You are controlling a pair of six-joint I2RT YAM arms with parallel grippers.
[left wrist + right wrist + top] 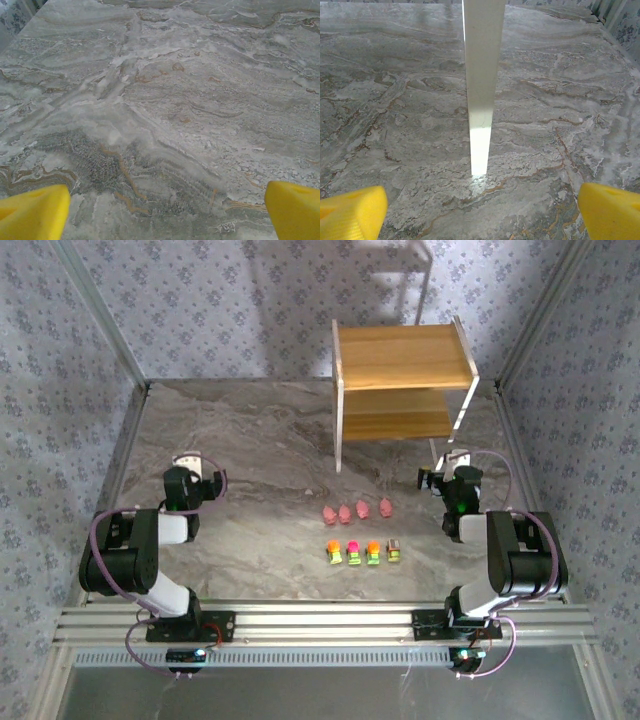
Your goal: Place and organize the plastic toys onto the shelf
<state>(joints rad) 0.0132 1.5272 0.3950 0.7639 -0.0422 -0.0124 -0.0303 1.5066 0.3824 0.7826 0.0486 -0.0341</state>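
Eight plastic toys [344, 511] on table [240, 450], none on shelf [400, 380] yet. They lie in 2 neat rows btwn the arms, nearer the R side. Back row = 4 pink pigs [362, 509]; front row = 4 blocky ones [353, 553]. Rows are near each other, not touching. Pieces within a row sit just beside one another w/ small gaps. Reads as a start layout, spaced so each can be picked singly.

Shelf: 2 light-brown wood boards, thin white side frames, open front facing arms. It stands far R on table, well behind toys. Both tiers look bare from top view.

L gripper [190, 462]: jaws wide apart, nothing btwn. Wrist view shows yellow fingertips [35, 212] at lower corners over bare marble. Parked L, well apart from toys.

R gripper [450, 462]: also spread wide, empty. Yellow pads [352, 212] frame a white shelf leg [481, 75] straight ahead, near but no contact.

Blocks, L→R: tops orange, pink, orange, grey; green-yellow bases. Toys are tiny, so I judge a narrow, well-centred pinch is needed. Pigs are rounded and may slip.
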